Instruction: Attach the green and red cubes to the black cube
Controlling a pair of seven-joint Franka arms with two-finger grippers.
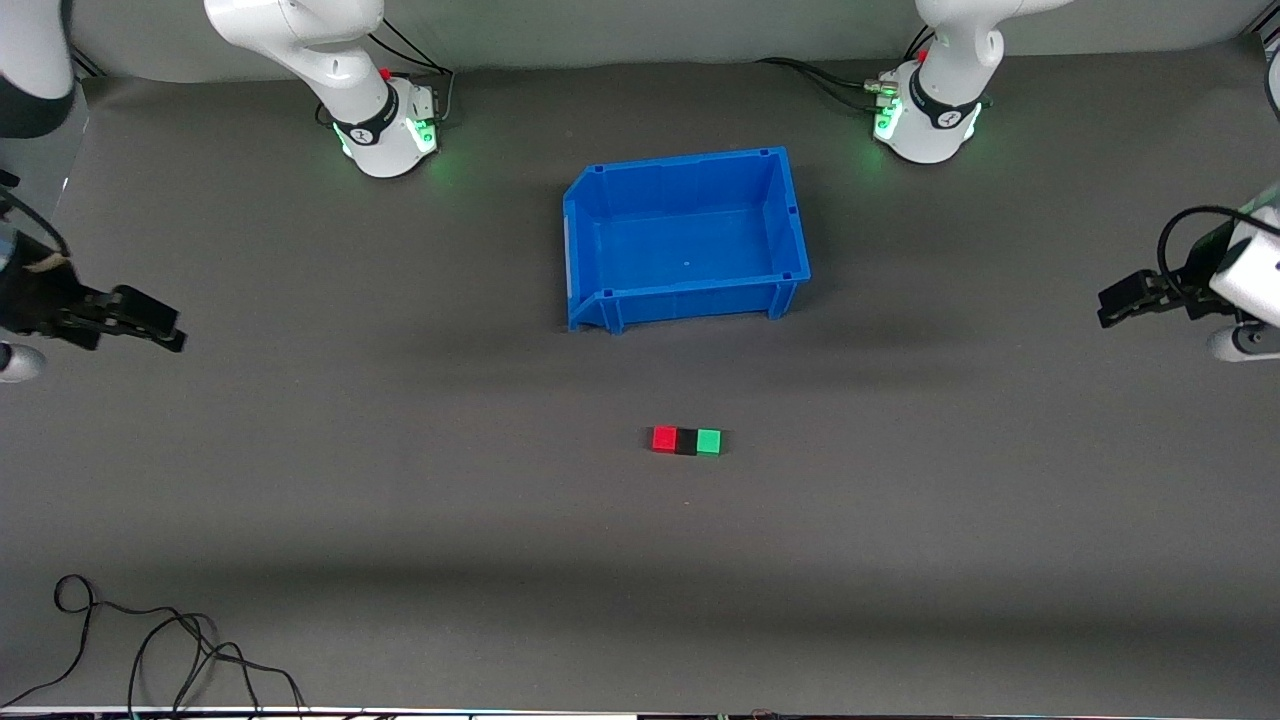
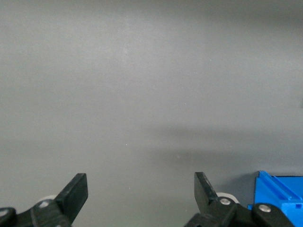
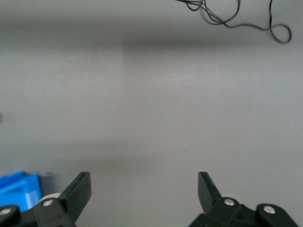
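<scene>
The three cubes sit in one row on the grey table [image 1: 400,500], nearer to the front camera than the blue bin [image 1: 685,240] and well apart from it. The black cube [image 1: 686,441] is in the middle, with the red cube [image 1: 664,438] touching it on the side toward the right arm's end and the green cube [image 1: 709,441] touching it on the side toward the left arm's end. Judged from that, the joining looks done.

Farther from the camera than the row stands the bin, open and with nothing in it.

The right gripper [image 1: 160,325] hangs over the table's edge at the right arm's end, well away from the bin, and its wrist view shows its fingers [image 3: 78,191] spread wide with nothing between them. The left gripper [image 1: 1120,300] hangs over the left arm's end, likewise clear of the bin, its fingers [image 2: 75,191] also spread and holding nothing. Both arms are moving.

The risk is mainly disturbance. If either arm swings low over the middle of the table, it could knock an end cube and break the row apart. Whether the cubes truly hold together or merely touch cannot be told, so any nudge might separate them. The loose cable [image 1: 150,640] near the front edge, far from the bin, lies well clear of the row and seems harmless.
</scene>
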